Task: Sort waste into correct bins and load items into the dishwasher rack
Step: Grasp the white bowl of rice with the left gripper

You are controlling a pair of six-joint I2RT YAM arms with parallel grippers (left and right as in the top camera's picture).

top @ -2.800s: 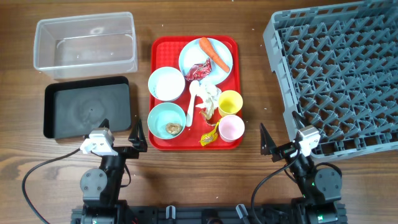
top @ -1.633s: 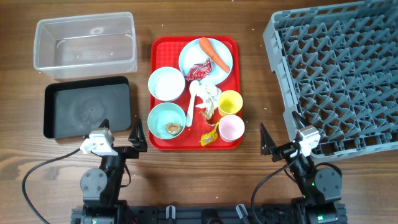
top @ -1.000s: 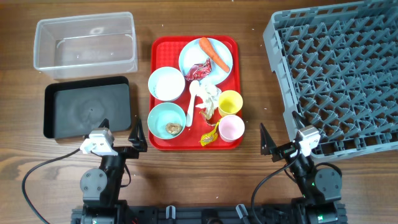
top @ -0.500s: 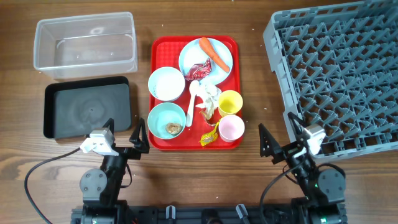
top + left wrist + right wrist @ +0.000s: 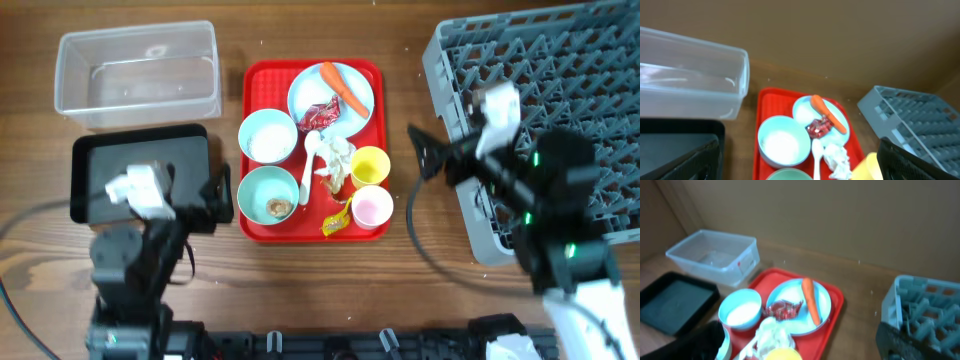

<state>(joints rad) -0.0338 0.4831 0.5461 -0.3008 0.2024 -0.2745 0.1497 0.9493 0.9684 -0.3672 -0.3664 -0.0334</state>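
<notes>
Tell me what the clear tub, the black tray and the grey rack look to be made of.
Clear tub: likely glossy transparent plastic; the table shows through and its walls catch glare. Black tray: probably plastic, smooth, semi-matte, with soft sheen on its floor. Grey rack: apparently moulded matte plastic, uniform grey grid of pegs.

You have a flat red serving tray (image 5: 262,85) lying on the wooden surface (image 5: 330,290), near its middle, long sides running front to back, with a raised rim and rounded corners. The surface is dark brown with a plain lengthwise grain and shows a few pale specks toward the far edge. Black cables (image 5: 410,230) hang from your two arms above the surface at the near right and near left. In both wrist views, a plain brown wall (image 5: 840,30) stands behind the surface.
</notes>
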